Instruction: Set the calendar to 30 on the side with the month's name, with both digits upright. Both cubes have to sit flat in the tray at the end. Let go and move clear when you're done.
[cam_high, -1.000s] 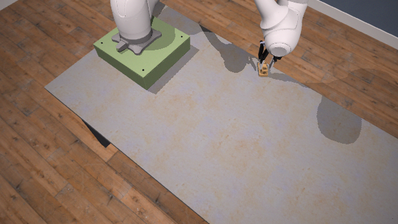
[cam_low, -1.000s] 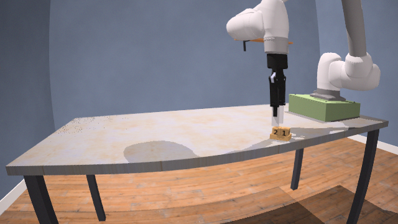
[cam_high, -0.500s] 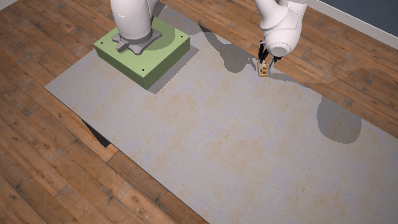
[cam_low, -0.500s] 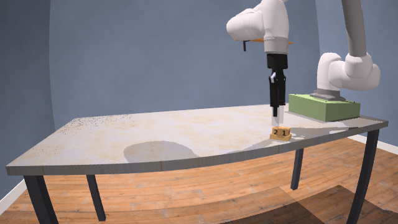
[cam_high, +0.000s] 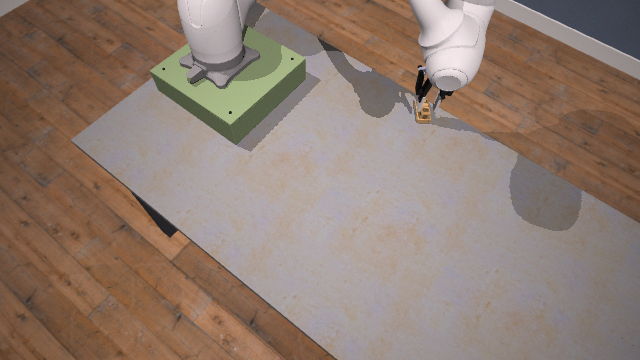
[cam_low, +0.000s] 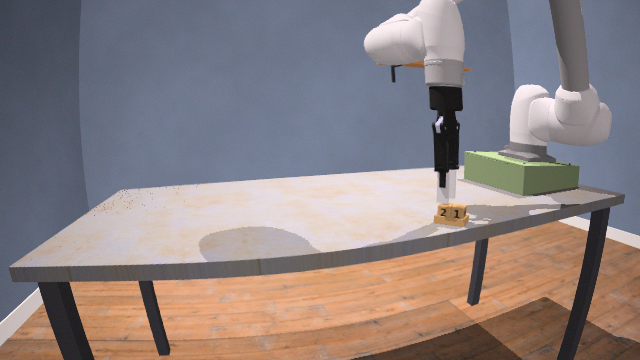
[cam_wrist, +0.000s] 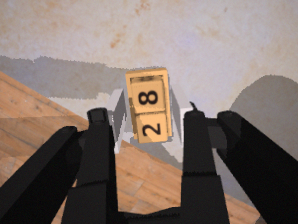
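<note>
The pincer (cam_low: 446, 192) is held partly spread and empty just above the wooden calendar (cam_low: 451, 214), which is set near the edge of the mottled surface (cam_low: 260, 210), in front of the green base block (cam_low: 520, 175). Two cubes (cam_wrist: 150, 107) are seated in the tray (cam_low: 450, 220), with 2 and 1 shown on the side face and 8 and 2 on top.

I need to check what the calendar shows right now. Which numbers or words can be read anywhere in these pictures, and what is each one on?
"2" on the front of the left cube, exterior view.
"1" on the front of the right cube, exterior view.
"8" on the top face of the far cube, wrist view.
"2" on the top face of the near cube, wrist view.
Any month's name on the tray: too small to read.
The gripper carries no readable text.
</note>
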